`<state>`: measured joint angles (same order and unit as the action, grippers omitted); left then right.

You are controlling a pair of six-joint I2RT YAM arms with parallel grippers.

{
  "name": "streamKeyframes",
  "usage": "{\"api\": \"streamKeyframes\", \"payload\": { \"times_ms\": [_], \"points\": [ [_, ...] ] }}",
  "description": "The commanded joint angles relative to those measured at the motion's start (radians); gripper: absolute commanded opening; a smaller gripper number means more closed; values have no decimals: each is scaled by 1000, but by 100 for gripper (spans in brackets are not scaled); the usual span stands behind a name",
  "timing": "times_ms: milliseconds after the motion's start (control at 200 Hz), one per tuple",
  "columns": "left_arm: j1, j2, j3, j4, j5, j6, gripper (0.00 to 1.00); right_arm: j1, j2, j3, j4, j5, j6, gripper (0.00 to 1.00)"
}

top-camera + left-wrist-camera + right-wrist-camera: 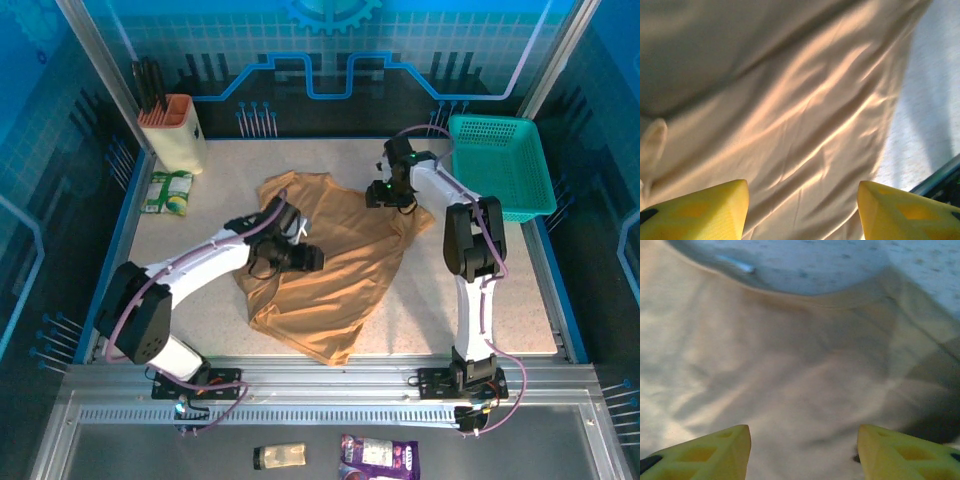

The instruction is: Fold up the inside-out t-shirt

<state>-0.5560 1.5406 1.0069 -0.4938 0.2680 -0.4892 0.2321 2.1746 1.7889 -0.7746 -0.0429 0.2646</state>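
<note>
Speckled surface (430,300) holds tan t-shirt (345,270); green basket (500,170) on its right, knife block (178,135) and packet (168,192) on its left; left claw (802,187), right claw (804,432) both open over it.

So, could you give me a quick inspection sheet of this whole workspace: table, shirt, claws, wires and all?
Surface: speckled pale table.
Job's things: tan t-shirt, spread out and rumpled, not yet folded.
Clutter: holder with black handles and green packet back left; teal basket back right; small jar and purple pouch below the front rail.
Grippers: left gripper and right gripper, both open over the shirt, holding nothing.
Cables: lilac cables run along both arms.
Surroundings: blue-lit panel walls.
</note>
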Motion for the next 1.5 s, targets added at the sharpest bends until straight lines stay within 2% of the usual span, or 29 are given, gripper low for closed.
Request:
{"api": "streamKeyframes", "payload": {
  "times_ms": [0,150,400,515,615,755,866,956,1041,1191,1496],
  "points": [
    [18,28,-92,165,-45,-126,60,-59,16,10,-71,19,20,58],
    [117,111,-107,179,-58,-63,60,-111,-30,-89,-94,30,25,52],
    [350,302,28,195,87,37,58,-111,-245,-408,-90,-27,71,47],
    [404,408,180,152,107,74,58,-45,-370,-607,-45,-83,129,47],
    [425,521,360,92,107,96,59,55,-470,-749,-3,-128,208,49],
    [433,673,648,-9,87,123,58,194,-598,-838,86,-297,256,50],
    [432,749,829,-38,99,145,58,216,-686,-798,25,-240,251,50],
    [428,745,907,-64,136,164,58,170,-718,-748,-68,-66,255,46],
    [415,674,882,-63,134,185,58,107,-707,-722,-107,32,254,43],
    [385,499,724,-78,106,221,58,4,-669,-745,-28,-34,243,41],
    [347,135,234,-22,45,193,58,-38,-506,-659,29,-25,129,40]
  ]
}}
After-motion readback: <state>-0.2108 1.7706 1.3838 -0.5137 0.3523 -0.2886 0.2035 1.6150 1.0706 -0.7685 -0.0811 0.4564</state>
